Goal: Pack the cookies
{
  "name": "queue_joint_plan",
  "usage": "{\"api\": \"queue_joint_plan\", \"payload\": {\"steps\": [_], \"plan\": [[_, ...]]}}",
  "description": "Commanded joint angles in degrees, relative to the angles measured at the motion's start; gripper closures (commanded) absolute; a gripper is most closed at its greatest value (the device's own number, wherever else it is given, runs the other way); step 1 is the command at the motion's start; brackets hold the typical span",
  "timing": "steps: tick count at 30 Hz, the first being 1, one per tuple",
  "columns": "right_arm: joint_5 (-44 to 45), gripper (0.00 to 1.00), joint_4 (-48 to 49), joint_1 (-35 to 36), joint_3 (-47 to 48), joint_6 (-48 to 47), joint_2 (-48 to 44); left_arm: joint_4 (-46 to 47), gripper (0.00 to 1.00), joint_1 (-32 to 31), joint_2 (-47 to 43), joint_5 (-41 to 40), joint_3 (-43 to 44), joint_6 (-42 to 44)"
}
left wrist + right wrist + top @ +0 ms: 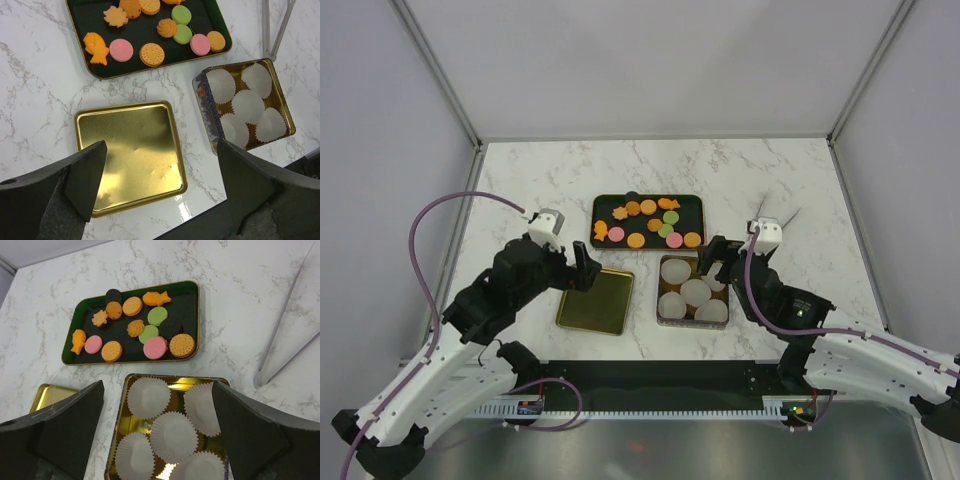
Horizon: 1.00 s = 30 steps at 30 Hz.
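Note:
The cookies (648,207), orange, pink, green and dark, lie on a dark green tray (692,212) at the table's middle. They also show in the left wrist view (121,49) and the right wrist view (154,347). A gold tin (661,285) holding several empty white paper cups (174,435) sits in front of the tray. My left gripper (585,268) is open and empty above the gold lid (130,150). My right gripper (715,258) is open and empty above the tin's far edge (175,379).
The gold lid (596,301) lies flat left of the tin. Metal tongs (285,355) lie on the marble right of the tray. Enclosure walls stand at the back and both sides. The tin's side wall (207,107) is patterned.

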Motion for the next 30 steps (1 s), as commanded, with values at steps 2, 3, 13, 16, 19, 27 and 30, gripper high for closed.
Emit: {"api": "queue_joint_plan", "payload": {"steps": [2, 3, 13, 16, 19, 27, 30], "plan": [[3.44, 0.02, -7.79, 0.20, 4.46, -0.16, -1.04, -0.57, 0.00, -0.28, 0.47, 4.26, 0.90, -1.44], [3.44, 0.02, -8.77, 0.12, 5.08, -1.03, -0.70, -0.83, 0.00, -0.19, 0.38, 4.97, 0.11, -1.79], [-7.89, 0.02, -12.04, -24.46, 8.34, -6.84, 8.61, -1.63, 0.00, -0.37, -2.34, 6.38, -0.95, -1.62], [-12.63, 0.02, -11.60, -33.70, 9.21, -8.77, 13.08, -1.63, 0.00, -0.37, -3.92, 6.12, -1.22, -1.71], [-17.65, 0.02, -9.32, -38.98, 8.69, -9.74, 16.26, -1.54, 0.00, -0.37, -4.36, 6.21, -1.30, -1.80], [-20.64, 0.02, -1.32, -45.85, 9.65, -9.04, 30.66, -1.54, 0.00, -0.46, -5.86, 5.68, -1.48, -1.88], [-21.61, 0.03, 2.81, -47.07, 9.74, -9.13, 34.45, -1.54, 0.00, -0.46, -6.12, 5.50, -1.57, -1.97]]}}
